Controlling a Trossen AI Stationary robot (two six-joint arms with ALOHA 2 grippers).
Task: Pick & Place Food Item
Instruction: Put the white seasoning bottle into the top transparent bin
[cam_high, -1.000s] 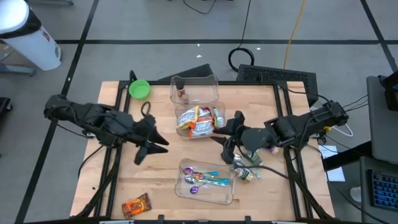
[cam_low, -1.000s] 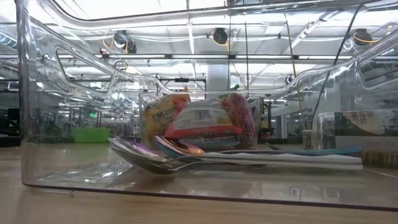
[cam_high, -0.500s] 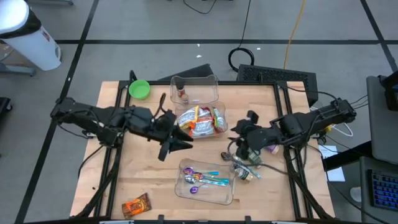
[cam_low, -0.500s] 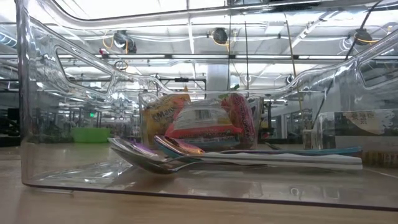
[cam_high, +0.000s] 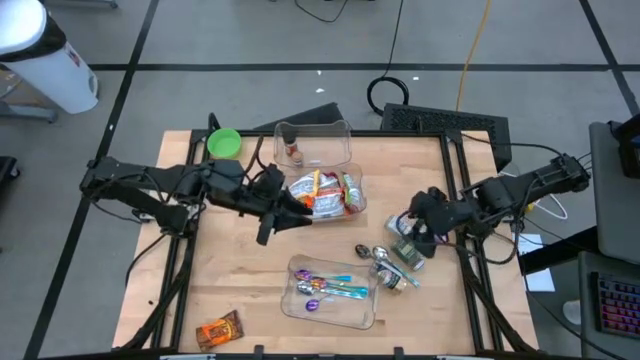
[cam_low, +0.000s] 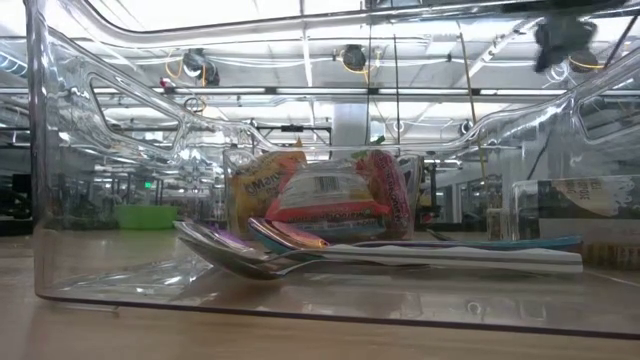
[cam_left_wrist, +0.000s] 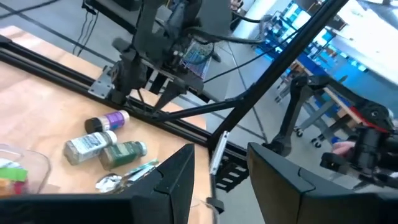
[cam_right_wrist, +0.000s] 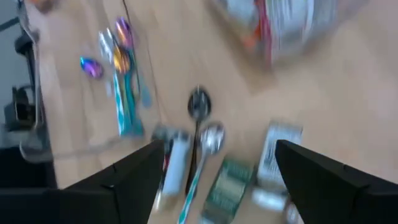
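Overhead, the wooden table (cam_high: 250, 290) carries a clear bin (cam_high: 352, 205) heaped with snack packets (cam_high: 318, 196), long axes mixed. Low down, one yellow packet reads partly "Mar". Left gripper (cam_high: 303, 217) hovers at the bin's left edge, fingers partly apart, nothing visibly held. Right gripper (cam_high: 407, 228) hangs wide open and empty above small bottles (cam_high: 408, 258). An orange packet (cam_high: 219, 330) lies diagonally near the front-left corner.

Snack bin (cam_high: 322, 193) behind the spoon bin (cam_high: 331, 291) (small bottles (cam_high: 398, 262) to its right).
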